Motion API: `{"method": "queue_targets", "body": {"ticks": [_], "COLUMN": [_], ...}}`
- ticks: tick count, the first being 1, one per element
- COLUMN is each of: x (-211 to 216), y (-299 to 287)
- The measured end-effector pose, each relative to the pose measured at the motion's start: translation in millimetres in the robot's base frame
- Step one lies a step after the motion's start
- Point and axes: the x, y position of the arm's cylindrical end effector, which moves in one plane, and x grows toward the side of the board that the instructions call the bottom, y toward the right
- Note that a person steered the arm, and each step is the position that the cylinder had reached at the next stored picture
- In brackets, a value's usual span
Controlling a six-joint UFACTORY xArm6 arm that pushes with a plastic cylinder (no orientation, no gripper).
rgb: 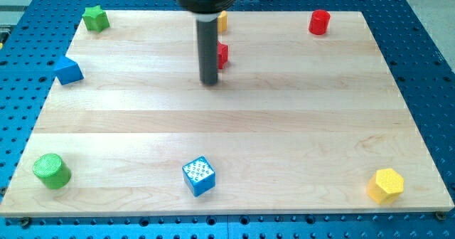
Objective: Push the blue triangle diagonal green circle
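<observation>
The blue triangle lies at the board's left edge, in the upper left of the view. The green circle stands at the lower left corner, well below the triangle. My tip rests on the board in the upper middle, far to the right of the blue triangle and touching neither block. The dark rod rises from it to the view's top.
A green star sits at the top left corner. A red block is just right of the rod, partly hidden, and a yellow block is behind it. A red cylinder is top right, a blue cube bottom middle, a yellow hexagon bottom right.
</observation>
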Motion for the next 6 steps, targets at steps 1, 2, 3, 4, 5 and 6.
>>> {"method": "queue_targets", "body": {"ticks": [1,2,3,4,5,6], "x": [52.9,52.8,18.9,-44.8,-50.8,-19.6], "y": [-146.3,-256.4,-258.5,-258.4,-215.2,-129.0]}}
